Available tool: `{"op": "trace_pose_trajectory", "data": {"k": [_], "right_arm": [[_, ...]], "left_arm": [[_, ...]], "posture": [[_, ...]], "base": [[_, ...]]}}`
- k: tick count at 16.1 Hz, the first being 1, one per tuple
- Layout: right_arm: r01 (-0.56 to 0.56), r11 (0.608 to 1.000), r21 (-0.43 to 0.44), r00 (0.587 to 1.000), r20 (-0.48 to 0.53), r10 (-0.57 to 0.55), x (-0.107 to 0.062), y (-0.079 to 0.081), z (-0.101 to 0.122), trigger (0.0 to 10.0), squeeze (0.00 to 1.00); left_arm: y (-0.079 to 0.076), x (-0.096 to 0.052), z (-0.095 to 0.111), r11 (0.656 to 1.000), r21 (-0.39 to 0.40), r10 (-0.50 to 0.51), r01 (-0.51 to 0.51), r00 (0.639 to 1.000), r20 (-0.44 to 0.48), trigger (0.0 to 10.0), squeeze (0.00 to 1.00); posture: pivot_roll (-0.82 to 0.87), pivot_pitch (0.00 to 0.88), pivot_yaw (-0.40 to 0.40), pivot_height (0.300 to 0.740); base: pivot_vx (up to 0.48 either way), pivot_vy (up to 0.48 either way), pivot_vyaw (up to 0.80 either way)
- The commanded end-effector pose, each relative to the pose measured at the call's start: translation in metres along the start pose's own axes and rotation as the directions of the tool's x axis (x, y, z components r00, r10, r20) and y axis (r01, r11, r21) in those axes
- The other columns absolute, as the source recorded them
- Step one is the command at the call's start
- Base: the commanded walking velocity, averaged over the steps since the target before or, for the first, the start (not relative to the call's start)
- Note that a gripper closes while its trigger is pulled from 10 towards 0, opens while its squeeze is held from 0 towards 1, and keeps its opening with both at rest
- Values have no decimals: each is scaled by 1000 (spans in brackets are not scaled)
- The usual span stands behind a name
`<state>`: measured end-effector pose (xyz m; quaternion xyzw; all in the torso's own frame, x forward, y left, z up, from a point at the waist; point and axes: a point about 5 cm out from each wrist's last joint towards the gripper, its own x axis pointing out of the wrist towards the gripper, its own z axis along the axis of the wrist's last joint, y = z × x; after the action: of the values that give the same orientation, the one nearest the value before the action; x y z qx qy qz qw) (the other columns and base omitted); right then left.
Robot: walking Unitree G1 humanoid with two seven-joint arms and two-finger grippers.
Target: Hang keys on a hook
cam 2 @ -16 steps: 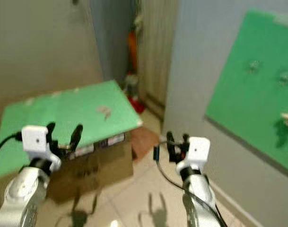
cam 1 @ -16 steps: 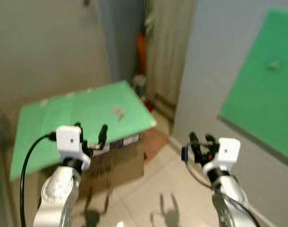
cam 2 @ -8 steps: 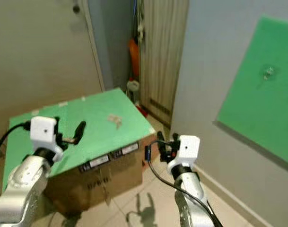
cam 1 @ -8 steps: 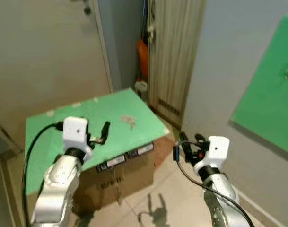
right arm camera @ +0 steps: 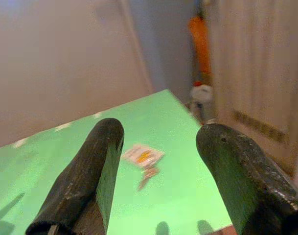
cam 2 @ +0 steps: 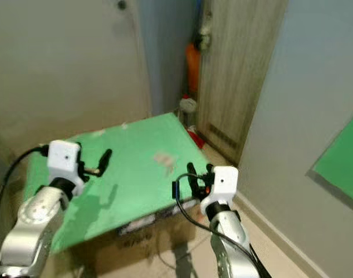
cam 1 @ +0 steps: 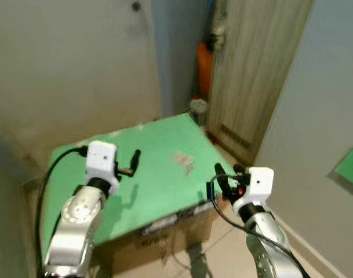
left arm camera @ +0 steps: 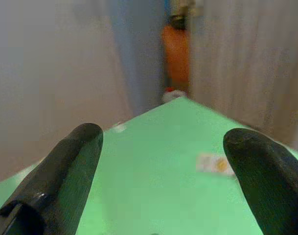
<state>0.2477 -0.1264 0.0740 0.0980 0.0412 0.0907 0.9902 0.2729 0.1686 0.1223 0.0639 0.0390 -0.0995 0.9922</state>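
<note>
The keys (cam 1: 184, 160), a small pale tag with a dangling bit, lie on the green-topped cardboard box (cam 1: 153, 191) toward its far right side. They also show in the right wrist view as keys (right arm camera: 144, 161) and in the left wrist view as keys (left arm camera: 215, 164). My left gripper (cam 1: 130, 165) is raised over the left half of the box, open and empty. My right gripper (cam 1: 225, 174) hovers near the box's right edge, short of the keys, open and empty.
A green board (cam 2: 344, 165) hangs on the grey wall at the right. A wooden door (cam 1: 251, 75) stands behind the box, with an orange object (cam 1: 204, 66) and a small container (cam 1: 197, 106) in the corner. Tiled floor (cam 1: 222, 255) lies beside the box.
The camera has turned left, so the box now sits centred in front and the wall board has slid to the right edge. Both grippers stay open, the left now over the box top and the right near its right edge.
</note>
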Motion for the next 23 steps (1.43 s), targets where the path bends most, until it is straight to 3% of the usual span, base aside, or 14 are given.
{"op": "trace_pose_trajectory", "data": {"k": [1, 4, 8, 11, 12, 15, 16, 18, 21, 23], "right_arm": [[8, 1000, -13, 1000, -20, -8, 0, -5, -2, 10000, 0], [2, 1000, -17, 1000, -28, -2, 1, -3, -3, 10000, 0], [-18, 999, -26, 998, -54, 17, 7, 0, -4, 10000, 0], [-96, 990, -101, 993, -83, 88, 32, 13, 3, 10000, 0], [-126, 985, -113, 990, -75, 118, 45, 21, 10, 10000, 0], [-152, 982, -116, 987, -66, 145, 68, 29, 21, 10000, 0], [-148, 982, -116, 987, -80, 140, 75, 29, 19, 10000, 0], [-146, 983, -111, 986, -99, 135, 78, 30, 14, 10000, 0], [-109, 989, -105, 981, -173, 89, 74, 27, -16, 10000, 0], [-101, 990, -97, 977, -197, 81, 74, 28, -26, 10000, 0]], "left_arm": [[-9, 3, 3, 999, 31, -42, 42, 999, 7, 10000, 0], [-15, 6, 5, 996, 41, -76, 75, 997, 19, 10000, 0], [-13, 9, 8, 997, 55, -54, 53, 998, 19, 10000, 0], [-13, 4, 12, 998, 33, -63, 61, 997, 39, 10000, 0], [-14, -2, 16, 997, 4, -78, 78, 995, 63, 10000, 0], [-12, -16, 15, 998, 30, -54, 53, 998, 44, 10000, 0], [-6, -28, 14, 999, 45, -21, 20, 999, 31, 10000, 0], [0, -37, 13, 998, 55, 7, -7, 1000, 15, 10000, 0], [14, -68, 19, 994, 87, 69, -66, 997, -21, 10000, 0], [11, -77, 27, 994, 92, 55, -53, 998, -21, 10000, 0]], "posture": [[-43, 0, 68, 740], [-41, 0, 67, 740], [-38, 0, 64, 740], [6, 0, 46, 740], [24, 7, 37, 740], [97, 44, 2, 740], [133, 67, -12, 740], [167, 92, -19, 740], [277, 172, -11, 740], [311, 208, -7, 740]], "base": [[480, 0, 0], [480, 0, 0], [0, 0, 0], [0, 0, 0], [0, 0, 0], [0, 0, 0], [0, 0, 0], [0, 0, 0], [0, 0, 0], [0, 0, 0]]}}
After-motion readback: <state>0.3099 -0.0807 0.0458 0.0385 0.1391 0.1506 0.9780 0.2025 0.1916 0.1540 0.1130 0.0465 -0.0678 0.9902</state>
